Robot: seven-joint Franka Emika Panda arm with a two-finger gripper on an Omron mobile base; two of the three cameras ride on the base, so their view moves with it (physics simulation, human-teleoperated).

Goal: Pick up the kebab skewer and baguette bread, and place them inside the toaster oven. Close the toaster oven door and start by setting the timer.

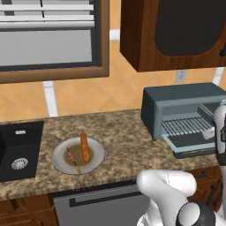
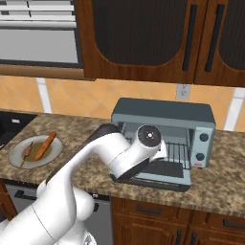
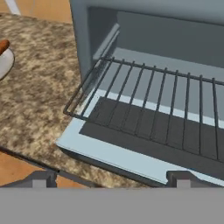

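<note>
Over on the left, the skewer (image 1: pixel 73 160) and the bread (image 1: pixel 84 147) sit side by side on a grey plate (image 1: pixel 60 160) on the counter (image 1: pixel 119 137). Right of that is the oven (image 2: pixel 162 139), door (image 2: pixel 165 178) dropped flat, rack (image 3: pixel 153 109) poking out. My pincer (image 3: pixel 111 178) hovers over the door, spread wide, holding nothing.

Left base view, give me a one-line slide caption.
Orange-brown baguette and thin meat skewer wait on a grey plate beside the open blue-grey toaster oven.
</note>
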